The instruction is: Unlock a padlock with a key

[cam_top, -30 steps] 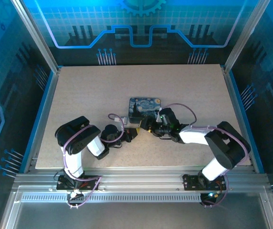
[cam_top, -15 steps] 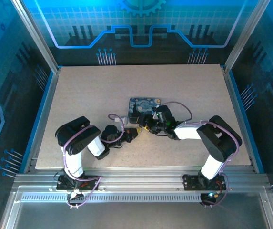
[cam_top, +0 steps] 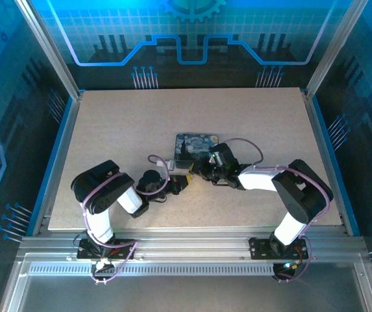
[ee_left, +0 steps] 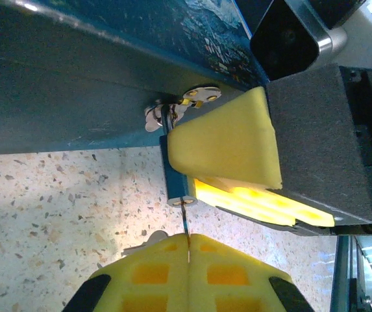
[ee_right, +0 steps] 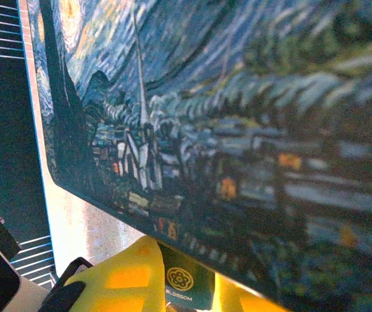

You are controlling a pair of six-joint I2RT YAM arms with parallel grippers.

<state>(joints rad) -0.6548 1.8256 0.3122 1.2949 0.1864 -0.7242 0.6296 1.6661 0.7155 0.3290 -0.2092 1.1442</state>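
Note:
The padlock (ee_left: 174, 175) has a dark blue-teal body with a round keyhole end; its shackle hooks through the silvery latch (ee_left: 195, 96) on the front of the night-sky box (cam_top: 197, 145). My right gripper (ee_right: 189, 276) is shut on the padlock (ee_right: 186, 286), whose gold emblem shows between the yellow fingers (ee_left: 228, 143). The thin dark key (ee_left: 186, 224) runs from the keyhole down into my left gripper (ee_left: 189, 239), which is shut on it. From above, the left gripper (cam_top: 179, 184) and the right gripper (cam_top: 197, 171) meet at the middle of the box's front side.
The box's blue wall (ee_left: 75, 71) stands right behind the lock. A small silvery piece (ee_left: 148, 238) lies on the speckled table (ee_left: 49, 214) beside my left fingers. Purple cables (cam_top: 244, 144) loop over the right arm.
The right gripper has shifted a little left and towards the box, and its elbow has swung. The left gripper has stayed in place.

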